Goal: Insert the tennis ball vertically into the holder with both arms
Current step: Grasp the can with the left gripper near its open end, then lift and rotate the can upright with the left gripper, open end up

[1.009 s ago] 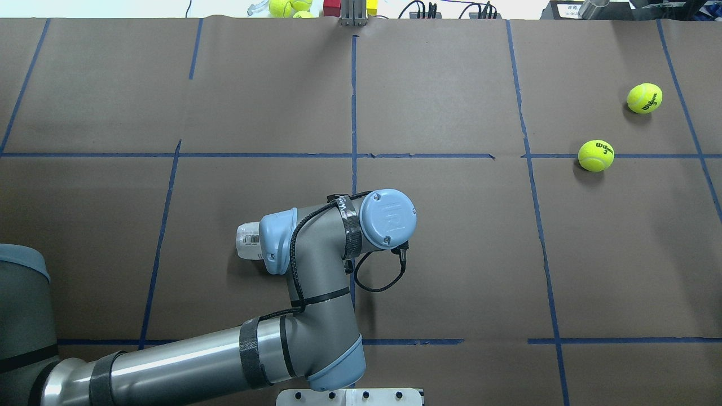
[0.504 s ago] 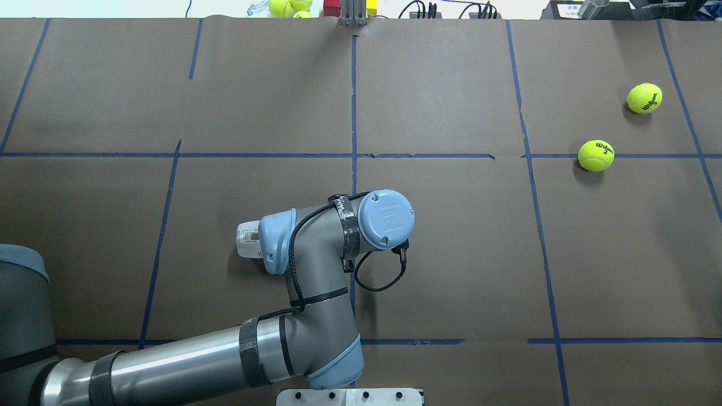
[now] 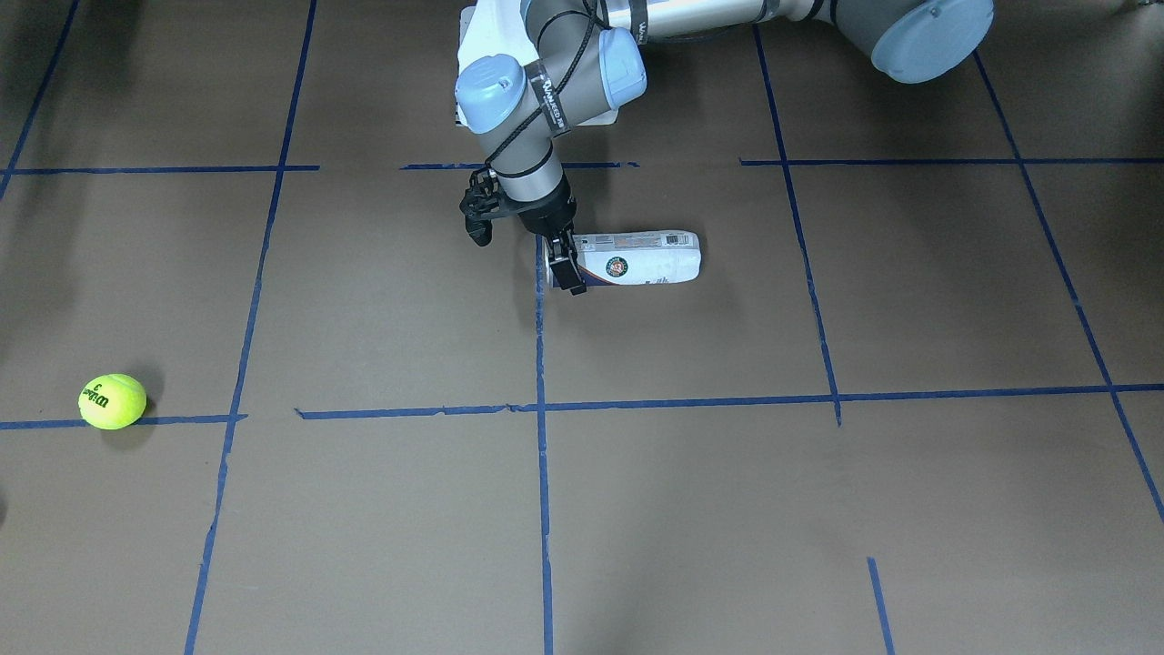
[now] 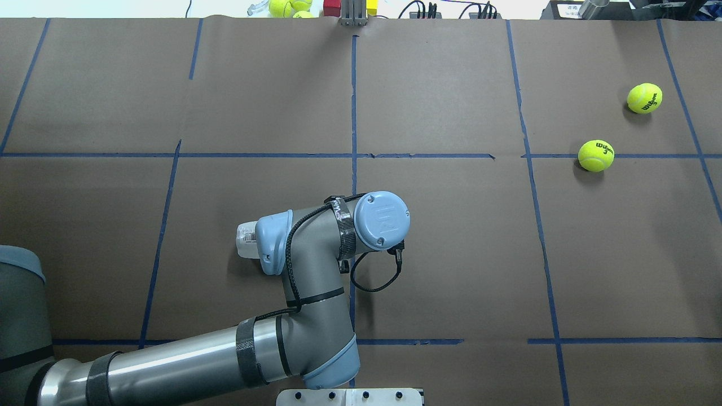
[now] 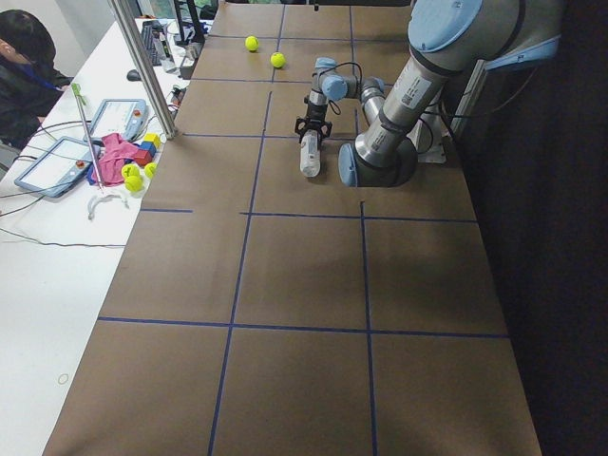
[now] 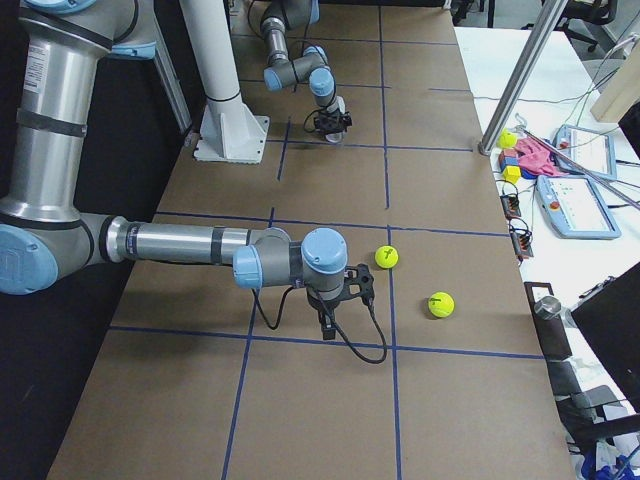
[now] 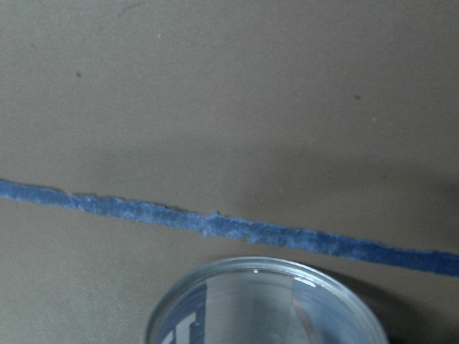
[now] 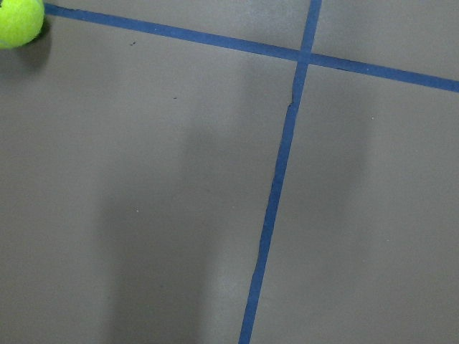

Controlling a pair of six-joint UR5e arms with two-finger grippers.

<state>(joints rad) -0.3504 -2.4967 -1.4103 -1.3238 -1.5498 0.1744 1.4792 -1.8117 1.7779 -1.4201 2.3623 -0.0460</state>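
Observation:
The holder (image 3: pixel 641 257) is a clear can with a white and navy label, lying on its side on the brown table cover. Only its closed end (image 4: pixel 246 241) shows from overhead; the left wrist view shows its rim (image 7: pixel 265 301). My left gripper (image 3: pixel 564 264) points down and straddles the can near its open end, jaws partly shut on it, one finger in front of it. Two tennis balls (image 4: pixel 595 155) (image 4: pixel 645 98) lie at the far right. My right gripper (image 6: pixel 325 318) hangs low over the table a little short of the nearer ball (image 6: pixel 387 257); I cannot tell if it is open.
Spare yellow balls (image 4: pixel 287 7) and coloured blocks (image 4: pixel 331 7) lie past the table's far edge. The white pedestal base (image 4: pixel 350 396) stands at the near edge. A side table with tablets (image 6: pixel 578 195) and a metal post (image 6: pixel 520 75) flank the table.
My left wrist has shifted slightly left and toward the robot along the can. The can and the balls have not moved.

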